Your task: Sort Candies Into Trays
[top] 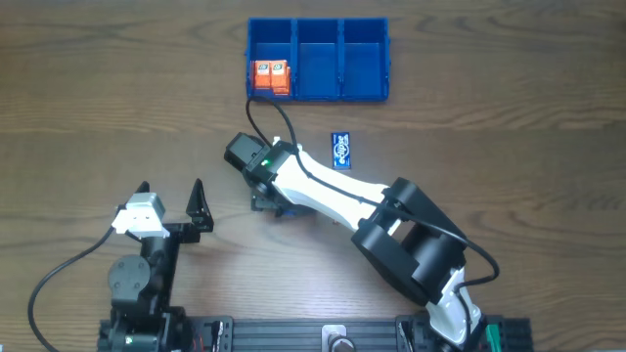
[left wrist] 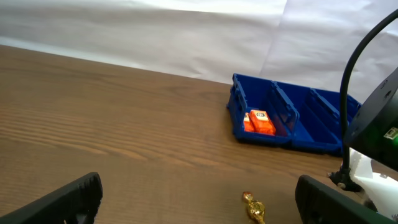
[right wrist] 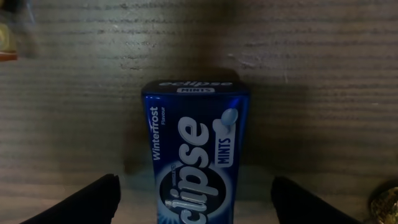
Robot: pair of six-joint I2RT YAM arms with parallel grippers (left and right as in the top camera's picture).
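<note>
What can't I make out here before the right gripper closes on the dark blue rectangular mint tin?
- Right wrist view: the dark blue rectangular mint tin has its near end cut off by the frame edge.
- Right wrist view: a gold foil-wrapped piece is clipped by the edge.
- Top view: the white right arm hides the wooden tabletop beneath it.
- Left wrist view: the blue plastic tray hides its far compartments' floors behind its walls.
</note>
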